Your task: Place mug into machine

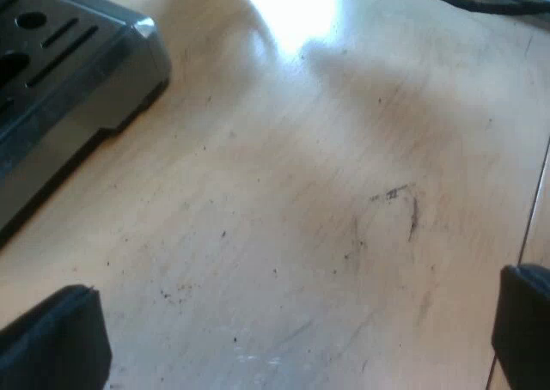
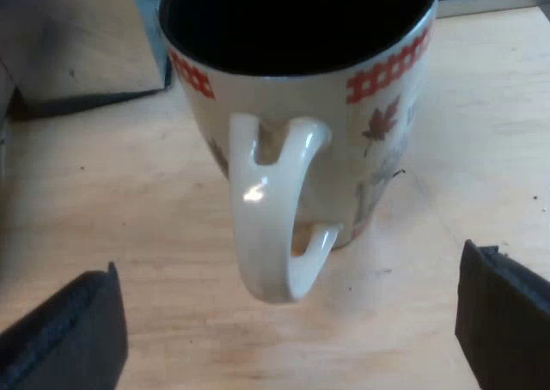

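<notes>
Grasping the mug (image 2: 296,106) by its handle (image 2: 273,227) comes next: right tool (image 2: 288,330) apart, handle centred ahead; advance straight, clamp squarely. Left tool (image 1: 288,334) apart over tabletop (image 1: 301,192) near machine (image 1: 60,63).

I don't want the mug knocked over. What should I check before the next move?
1. Right gripper jaws open: ok.
2. Cream ceramic mug with red checked band upright on light wooden table: ok.
3. Mug's looped handle faces the right gripper: ok.
4. Mug gripped: not ok, the jaws stand apart from it.
5. Left gripper jaws open, holding nothing: ok.
6. Espresso machine's grey slotted metal tray free for the mug: cannot tell.
</notes>
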Action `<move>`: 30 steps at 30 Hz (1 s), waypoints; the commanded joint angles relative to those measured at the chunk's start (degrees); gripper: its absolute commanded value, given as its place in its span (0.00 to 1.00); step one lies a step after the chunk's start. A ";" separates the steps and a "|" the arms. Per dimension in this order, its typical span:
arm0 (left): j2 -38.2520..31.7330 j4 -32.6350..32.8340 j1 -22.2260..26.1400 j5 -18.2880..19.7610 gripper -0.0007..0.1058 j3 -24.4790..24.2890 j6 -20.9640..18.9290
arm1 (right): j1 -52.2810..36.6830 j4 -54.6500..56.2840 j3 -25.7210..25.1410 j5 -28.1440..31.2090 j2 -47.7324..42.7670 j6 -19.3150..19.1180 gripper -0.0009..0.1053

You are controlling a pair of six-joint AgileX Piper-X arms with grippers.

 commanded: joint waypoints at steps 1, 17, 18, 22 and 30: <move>0.27 -0.62 -0.17 -0.27 0.87 -0.01 -0.39 | 0.10 -4.00 -0.72 0.84 2.65 0.14 0.76; 0.48 -0.62 -0.17 -0.27 0.87 -0.01 -1.48 | 0.10 -5.61 -8.31 3.08 15.49 0.14 0.75; 0.48 -0.62 -0.17 -0.27 0.87 -0.01 -1.48 | 0.10 -5.62 -8.31 3.08 15.49 0.14 0.74; 0.48 -0.62 -0.17 -0.27 0.87 -0.01 -1.48 | 0.10 -5.62 -8.31 4.74 15.49 0.14 0.59; 0.48 -0.62 -0.17 -0.27 0.87 -0.01 -1.48 | 0.10 -5.62 -8.31 5.66 15.49 0.14 0.14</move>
